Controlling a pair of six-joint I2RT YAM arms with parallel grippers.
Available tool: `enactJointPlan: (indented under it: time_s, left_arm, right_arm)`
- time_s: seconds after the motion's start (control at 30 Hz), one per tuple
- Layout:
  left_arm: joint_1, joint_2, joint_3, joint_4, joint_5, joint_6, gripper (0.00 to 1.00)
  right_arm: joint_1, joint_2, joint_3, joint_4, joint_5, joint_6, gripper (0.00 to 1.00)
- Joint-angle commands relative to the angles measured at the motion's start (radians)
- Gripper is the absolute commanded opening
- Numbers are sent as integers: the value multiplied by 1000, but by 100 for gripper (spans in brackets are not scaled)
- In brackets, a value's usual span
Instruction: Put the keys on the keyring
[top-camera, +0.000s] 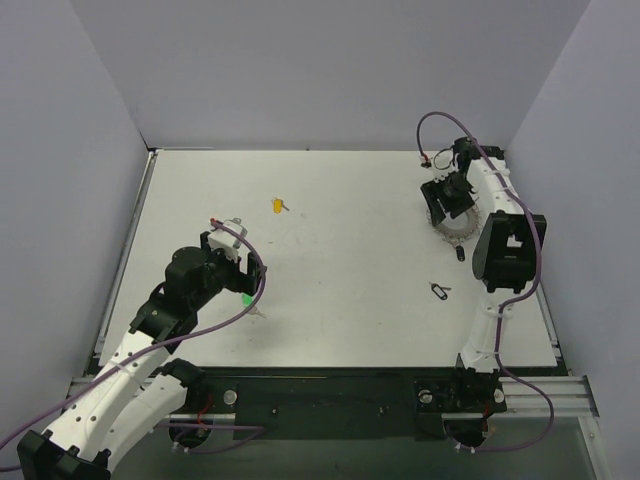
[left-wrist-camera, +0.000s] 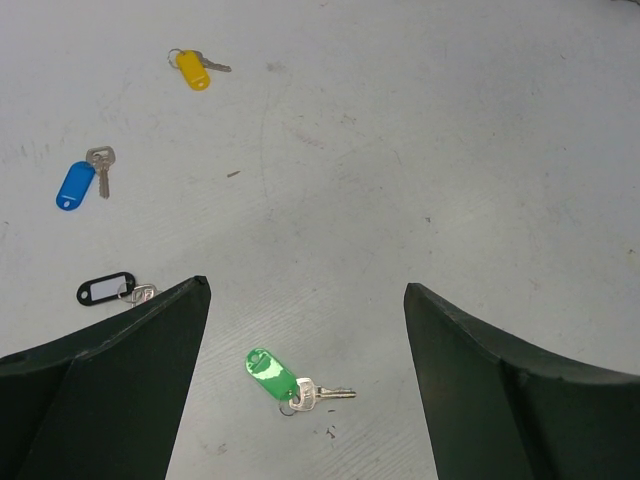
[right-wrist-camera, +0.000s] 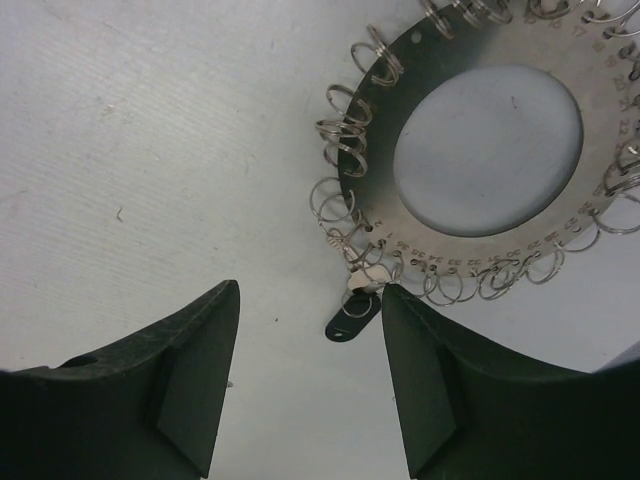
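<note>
On the left gripper (left-wrist-camera: 305, 290), jaws standing wide apart, with nothing between the pads and nothing touched. Under the gap, on the white table (left-wrist-camera: 450, 150), the green key (left-wrist-camera: 272, 375), lying flat, closer to the finger at the left of the wrist view but apart from both fingers. Farther off in the same view, the yellow key (left-wrist-camera: 192, 70), the blue key (left-wrist-camera: 75, 185) and a black-tagged key (left-wrist-camera: 105, 291), this last one partly hidden behind the edge of a finger. All four loose on the table, apart from each other, none of them on the keyring (right-wrist-camera: 470, 252).

On the right gripper (right-wrist-camera: 310, 292), jaws partly open, and empty. Just beyond the fingertips, the keyring, flat on the table near its far right corner: a flat metal ring with an open centre and many small wire loops (right-wrist-camera: 340, 130) around the rim. At the near rim, between the two fingertips, a small black tag (right-wrist-camera: 352, 320) with a white piece (right-wrist-camera: 360, 283) above it. Hanging from a loop or only lying against it: cannot tell. No contact to be seen between the fingers and the keyring, though very near to the finger at the right of the view.

In the top view, green key and keyring well apart, on opposite sides of the table.
</note>
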Motion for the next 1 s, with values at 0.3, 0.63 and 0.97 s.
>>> enactJointPlan:
  time_s: [0.3,0.63,0.97]
  left_arm:
    - [14,3,-2,56,15,18,89]
    - [20,12,-6,59,18,19,89]
    - [29,23,-10,62,24,19,89]
  right_arm:
    - [1,83,116,-53,40,-138,50]
    - [15,170,171,-50,79,-178,47]
    - [33,241,234,-42,102,-182,47]
